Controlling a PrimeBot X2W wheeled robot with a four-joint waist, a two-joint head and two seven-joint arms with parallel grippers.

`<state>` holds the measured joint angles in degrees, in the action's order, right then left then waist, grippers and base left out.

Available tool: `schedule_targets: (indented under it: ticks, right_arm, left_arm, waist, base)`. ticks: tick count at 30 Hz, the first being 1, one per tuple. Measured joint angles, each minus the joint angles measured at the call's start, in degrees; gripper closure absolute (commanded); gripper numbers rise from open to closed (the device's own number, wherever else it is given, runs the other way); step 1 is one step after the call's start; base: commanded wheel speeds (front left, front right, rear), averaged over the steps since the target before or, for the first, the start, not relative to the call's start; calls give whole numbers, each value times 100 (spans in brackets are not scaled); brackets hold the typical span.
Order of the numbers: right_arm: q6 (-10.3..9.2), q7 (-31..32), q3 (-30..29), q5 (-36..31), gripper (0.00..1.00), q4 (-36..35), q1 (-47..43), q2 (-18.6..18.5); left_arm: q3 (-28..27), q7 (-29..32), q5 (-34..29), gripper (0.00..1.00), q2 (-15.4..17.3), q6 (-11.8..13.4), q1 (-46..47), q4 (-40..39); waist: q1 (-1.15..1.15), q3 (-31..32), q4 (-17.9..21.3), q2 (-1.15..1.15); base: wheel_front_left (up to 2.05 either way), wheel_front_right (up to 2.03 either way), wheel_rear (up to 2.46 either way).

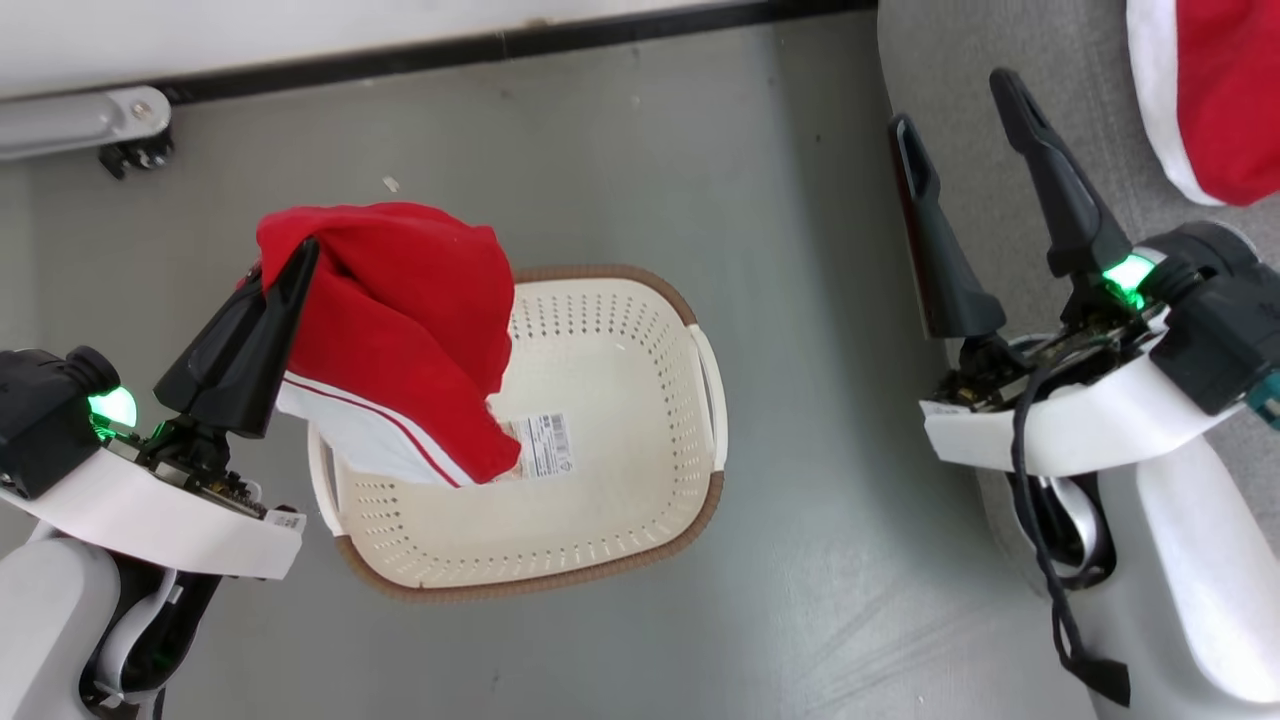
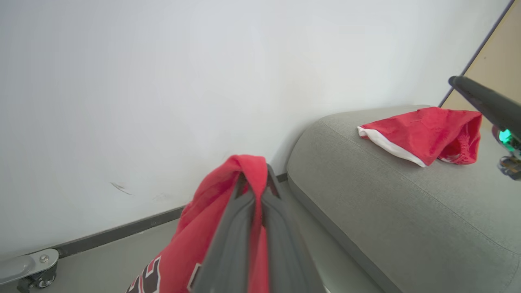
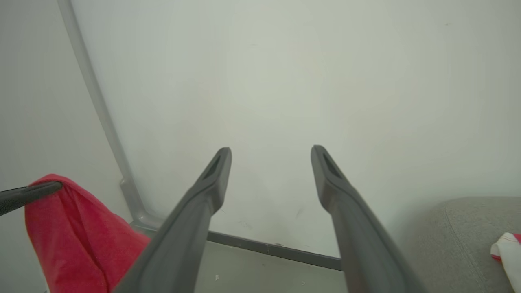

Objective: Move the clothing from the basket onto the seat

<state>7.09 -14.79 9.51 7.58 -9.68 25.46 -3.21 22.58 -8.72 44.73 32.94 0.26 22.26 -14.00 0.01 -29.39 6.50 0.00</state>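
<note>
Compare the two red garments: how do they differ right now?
The jersey hangs pinched in the shut left gripper over the basket; the plain garment lies on the seat, with no gripper on it. The jersey shows black-and-white outlined numerals in the left wrist view; the plain garment shows none. Both are red with white trim.

Label point(image 1: 545, 446) in basket point(image 1: 660, 420) – print illegible; jersey point(image 2: 193, 238) numerals point(image 2: 149, 277) cut off.
</note>
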Motion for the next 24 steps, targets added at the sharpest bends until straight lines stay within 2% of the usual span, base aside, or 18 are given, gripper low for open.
schedule_targets:
  ticks: [16, 24]
  right_arm:
    - [0, 0, 203, 98, 0, 564, -600, 1]
    - [0, 1, 457, 193, 0, 905, -911, 3]
  left_arm:
    - [-9, 56, 110, 100, -193, 58, 259, 41]
    - [197, 165, -104, 100, -190, 49, 589, -20]
  waist:
    - [0, 825, -178, 0]
    - [0, 1201, -224, 0]
  base:
    - [0, 0, 0]
    - [0, 0, 0]
